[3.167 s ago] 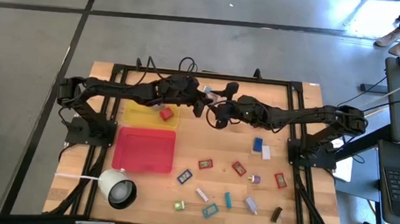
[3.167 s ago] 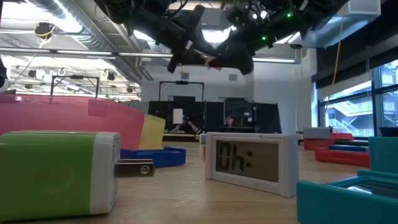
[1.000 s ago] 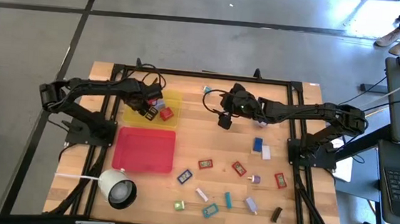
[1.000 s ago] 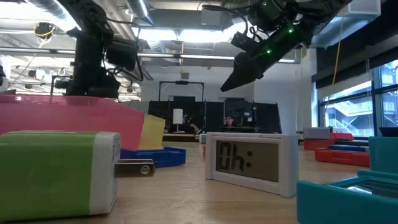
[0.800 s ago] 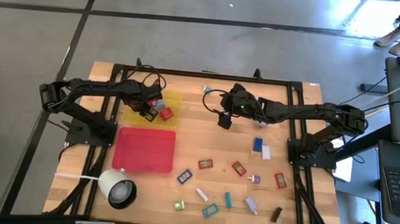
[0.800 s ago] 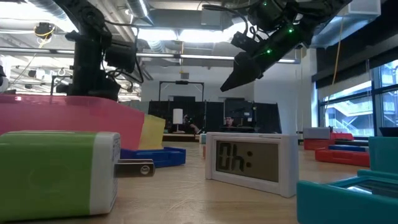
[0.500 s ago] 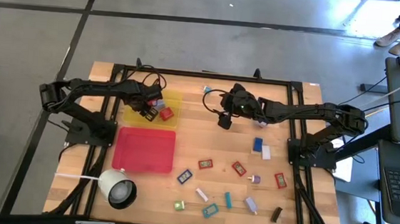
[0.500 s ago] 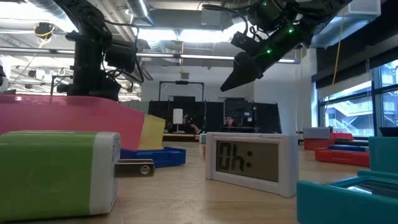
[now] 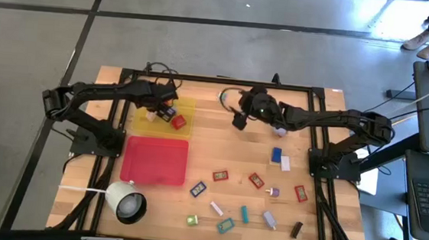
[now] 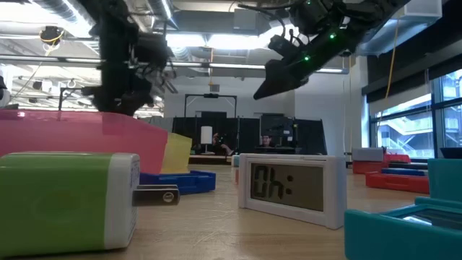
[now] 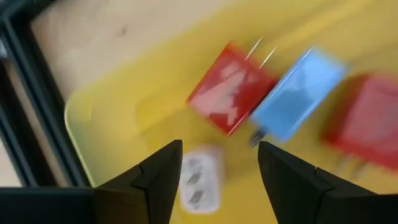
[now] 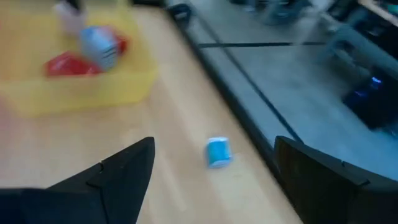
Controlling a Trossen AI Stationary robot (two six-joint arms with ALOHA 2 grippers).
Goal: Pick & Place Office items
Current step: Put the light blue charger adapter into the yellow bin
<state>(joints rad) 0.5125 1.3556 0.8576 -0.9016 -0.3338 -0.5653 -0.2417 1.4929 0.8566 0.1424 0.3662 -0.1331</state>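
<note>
Pieces (image 11: 231,96) in yellow tray (image 11: 106,118): four

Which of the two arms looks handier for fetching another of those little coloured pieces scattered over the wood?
Probably the right. Its open right gripper hangs over bare table, nearer the scattered pieces such as the small blue block. The left gripper is over the flat yellow tray, farther from them.

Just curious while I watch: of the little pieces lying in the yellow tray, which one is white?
The small white piece, lying apart from the two red pieces and the blue one, directly ahead of the left arm's open jaws.
</note>
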